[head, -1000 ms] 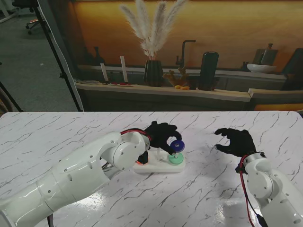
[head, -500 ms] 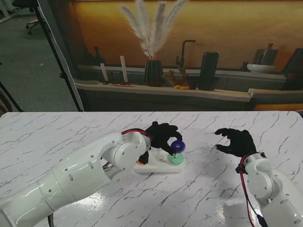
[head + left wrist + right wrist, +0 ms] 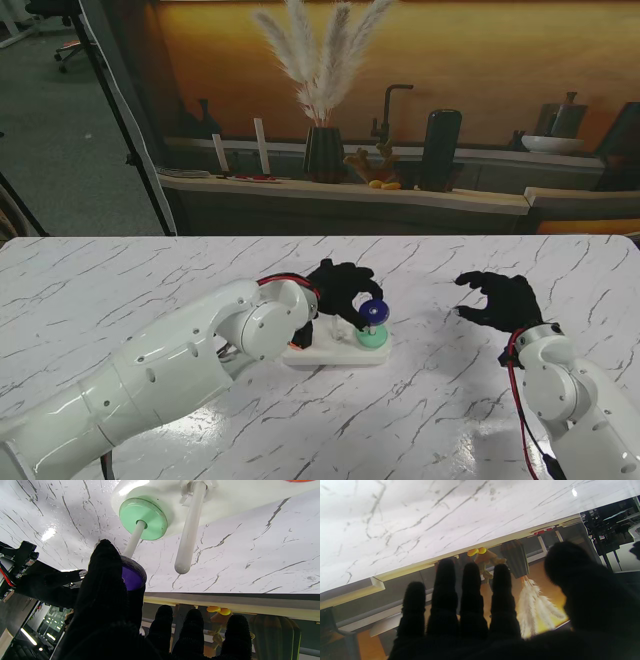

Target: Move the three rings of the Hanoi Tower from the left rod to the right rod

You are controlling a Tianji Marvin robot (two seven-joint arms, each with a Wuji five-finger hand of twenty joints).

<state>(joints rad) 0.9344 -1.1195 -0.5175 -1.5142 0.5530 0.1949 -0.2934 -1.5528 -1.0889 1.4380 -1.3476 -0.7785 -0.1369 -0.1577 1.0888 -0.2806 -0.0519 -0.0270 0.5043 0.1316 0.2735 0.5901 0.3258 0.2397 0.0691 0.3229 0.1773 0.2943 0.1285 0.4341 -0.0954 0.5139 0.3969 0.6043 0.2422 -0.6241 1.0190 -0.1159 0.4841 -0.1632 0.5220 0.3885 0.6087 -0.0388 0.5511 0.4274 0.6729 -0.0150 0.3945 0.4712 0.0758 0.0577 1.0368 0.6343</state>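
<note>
The white Hanoi base [image 3: 335,353] lies mid-table. A green ring [image 3: 373,338] sits at the foot of the right rod [image 3: 134,540]. My left hand [image 3: 343,288] holds a purple ring [image 3: 373,313], pinched between thumb [image 3: 105,580] and a finger, threaded on the top of that rod above the green ring. The middle rod [image 3: 189,530] is bare. A sliver of an orange ring [image 3: 297,344] shows at the left rod, mostly hidden by my left forearm. My right hand [image 3: 498,298] hovers open to the right of the base, holding nothing.
My left forearm [image 3: 200,360] lies across the table's left side, covering the base's left end. Beyond the far table edge [image 3: 320,237] stand a ledge, a dark vase with pampas grass [image 3: 323,152] and other decor.
The purple ring has sunk slightly along the right rod with my left hand. The right hand has barely moved.
</note>
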